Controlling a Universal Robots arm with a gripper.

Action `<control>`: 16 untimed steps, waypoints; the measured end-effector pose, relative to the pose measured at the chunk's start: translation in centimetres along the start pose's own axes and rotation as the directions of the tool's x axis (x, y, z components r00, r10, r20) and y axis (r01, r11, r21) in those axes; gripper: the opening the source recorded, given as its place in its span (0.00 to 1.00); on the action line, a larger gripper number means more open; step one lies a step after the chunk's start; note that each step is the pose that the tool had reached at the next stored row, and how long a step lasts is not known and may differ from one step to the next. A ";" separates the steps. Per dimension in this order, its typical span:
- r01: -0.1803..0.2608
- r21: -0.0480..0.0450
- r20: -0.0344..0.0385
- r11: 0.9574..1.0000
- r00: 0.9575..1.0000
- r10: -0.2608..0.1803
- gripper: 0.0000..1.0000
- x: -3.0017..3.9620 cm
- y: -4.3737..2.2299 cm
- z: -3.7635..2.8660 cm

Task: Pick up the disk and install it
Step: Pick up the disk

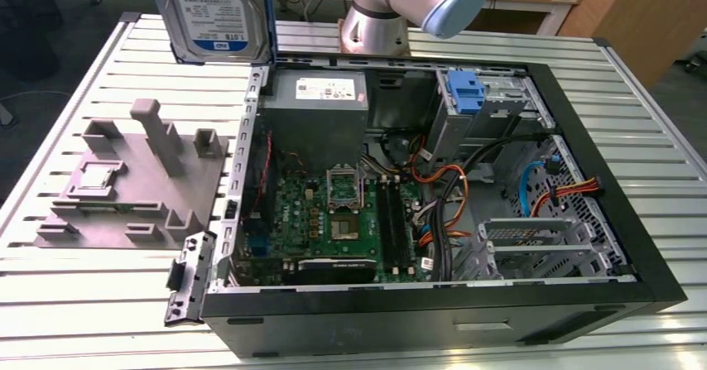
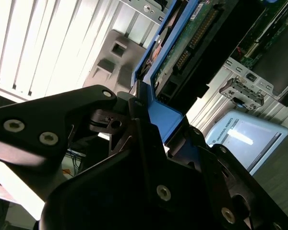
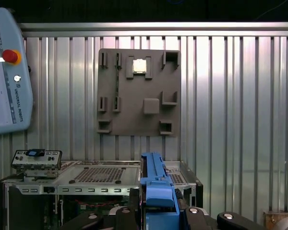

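The disk (image 1: pixel 215 10), a silver drive with a white-and-blue label and blue side rails, hangs upright in the air above the table, beyond the back left corner of the open computer case (image 1: pixel 651 271) in the exterior view. In the second wrist view my gripper (image 2: pixel 151 120) is shut on the disk (image 2: pixel 192 36), its black fingers (image 2: pixel 93 103) clamping the blue rail, with the green circuit-board side showing. The first wrist view looks down along the disk's blue rail (image 3: pixel 156 189) between the gripper (image 3: pixel 158 213) jaws, above the case.
Inside the case sit a grey power supply (image 1: pixel 315 97), the motherboard (image 1: pixel 337 213), cables and a blue bracket (image 1: pixel 469 93) in the drive bay. A grey fixture plate (image 1: pixel 132 180) lies at the exterior view's left. A teach pendant (image 3: pixel 9 72) rests on the slatted table (image 1: pixel 618 337).
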State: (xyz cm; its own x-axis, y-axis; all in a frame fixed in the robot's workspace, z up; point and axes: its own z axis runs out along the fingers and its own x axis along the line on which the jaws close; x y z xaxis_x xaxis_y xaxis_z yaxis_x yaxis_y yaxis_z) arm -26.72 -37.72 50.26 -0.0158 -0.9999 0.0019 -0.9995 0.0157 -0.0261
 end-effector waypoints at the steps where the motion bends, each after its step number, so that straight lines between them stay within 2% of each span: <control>1: 0.000 0.000 0.000 1.000 1.000 0.000 0.37 0.00 -0.03 0.00; 11: 0.000 0.000 0.000 1.000 1.000 0.000 0.37 -0.01 -0.28 0.01; 16: 0.000 0.000 0.000 1.000 1.000 0.000 0.37 -0.01 -0.94 0.03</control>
State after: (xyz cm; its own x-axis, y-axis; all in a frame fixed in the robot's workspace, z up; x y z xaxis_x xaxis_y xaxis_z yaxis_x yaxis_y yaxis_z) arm -25.78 -37.72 50.26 -0.0157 -0.9999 0.0019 -0.9995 0.0157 -0.0260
